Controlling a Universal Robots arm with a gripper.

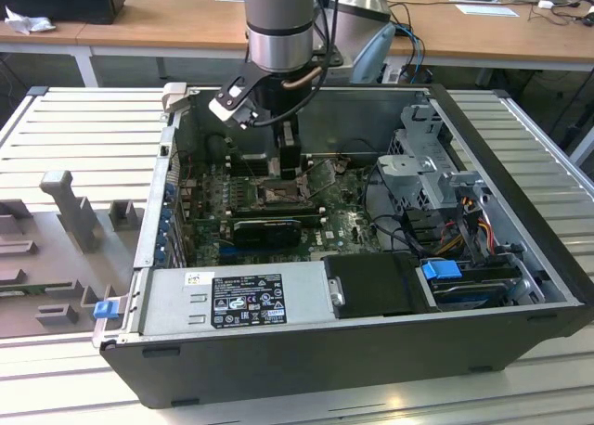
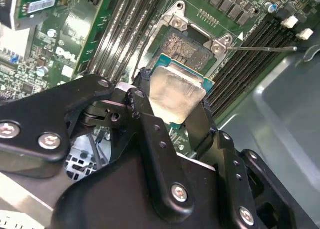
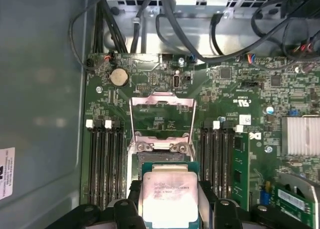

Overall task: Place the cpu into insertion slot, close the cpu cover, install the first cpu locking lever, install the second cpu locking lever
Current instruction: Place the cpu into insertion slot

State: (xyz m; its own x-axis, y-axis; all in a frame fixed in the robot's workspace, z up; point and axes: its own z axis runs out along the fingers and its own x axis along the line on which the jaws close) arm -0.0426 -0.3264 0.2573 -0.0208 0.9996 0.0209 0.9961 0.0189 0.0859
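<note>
Clamping the cpu (image 2: 177, 94), the hand (image 2: 174, 103) hangs over the insertion slot (image 2: 187, 46).

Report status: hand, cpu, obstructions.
Hand shut on cpu, short of insertion slot, not seated. Cpu cover open. Nothing seen between cpu and slot.
</note>
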